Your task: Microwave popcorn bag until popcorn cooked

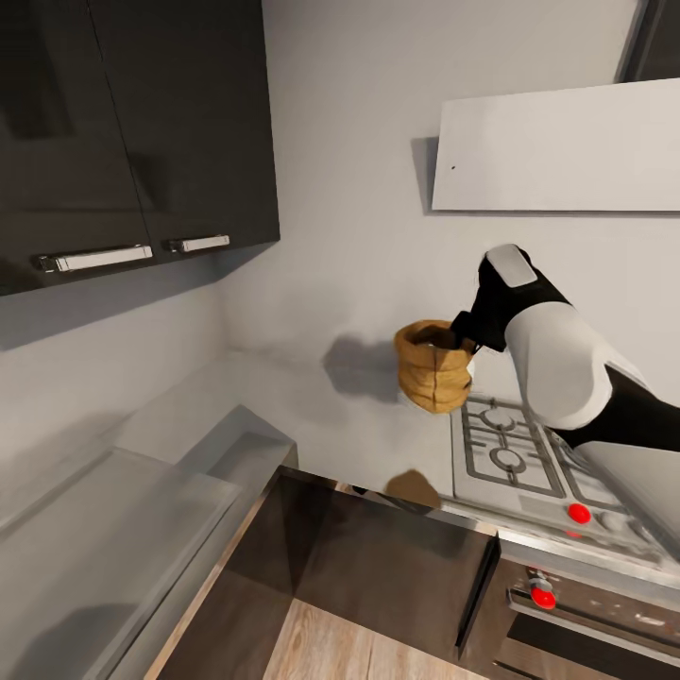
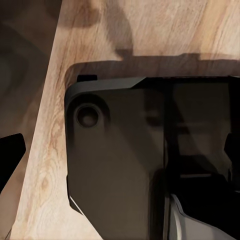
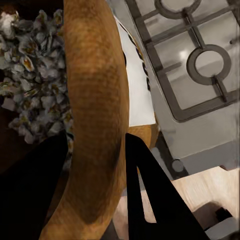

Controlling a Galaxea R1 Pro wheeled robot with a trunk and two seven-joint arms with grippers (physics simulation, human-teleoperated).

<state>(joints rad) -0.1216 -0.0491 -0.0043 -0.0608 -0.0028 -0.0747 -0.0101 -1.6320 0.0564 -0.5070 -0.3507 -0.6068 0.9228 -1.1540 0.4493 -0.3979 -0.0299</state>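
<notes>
Gripping the rolled rim of the popcorn bag (image 3: 95, 125), right gripper (image 3: 95, 190) pinching it with one dark finger inside the sack and one outside. Carrying a heap of pale popped kernels (image 3: 35, 75) inside, seen in the right wrist view. Showing one white label (image 3: 135, 85) on the sack's side, its dark print too blurred to read. Hanging in mid-air in the head view, popcorn bag (image 1: 434, 368) lifted above the countertop (image 1: 312, 406), just beside the gas hob (image 1: 515, 453), shadows falling on the wall and the steel below. Counting two round burner rings in the right wrist view, two red knobs (image 1: 579, 513) at the hob and oven front, two steel handles (image 1: 94, 257) on the dark upper cabinets (image 1: 132, 123). Looking down past dark robot body (image 2: 150, 160) onto wood floor (image 2: 45, 165) in the left wrist view; left gripper's fingers not clear enough to judge.
</notes>
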